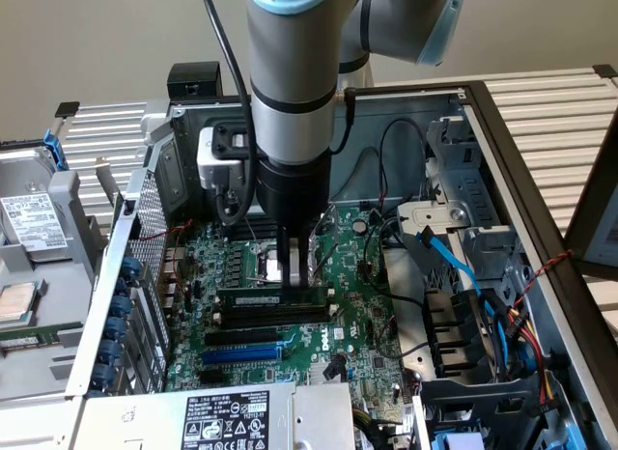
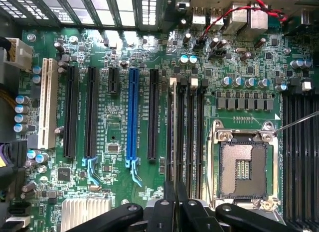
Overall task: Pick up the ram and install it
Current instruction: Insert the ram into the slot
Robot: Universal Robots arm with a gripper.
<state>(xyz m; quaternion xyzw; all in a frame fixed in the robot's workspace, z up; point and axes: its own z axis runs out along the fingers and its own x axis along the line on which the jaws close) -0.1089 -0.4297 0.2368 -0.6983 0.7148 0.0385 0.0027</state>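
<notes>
Ram [image 1: 263,305] stands on edge at the black slots [image 1: 241,333] of the motherboard [image 1: 359,326]; we see our hand [image 1: 297,280] closed narrowly on its top edge.

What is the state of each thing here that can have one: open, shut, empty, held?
gripper: shut on the ram.
ram: held upright on its long edge at the memory slots; whether it is fully seated cannot be told.
CPU socket: empty, contacts bare.
blue slot: empty.
white slot: empty.
case: side open.
</notes>
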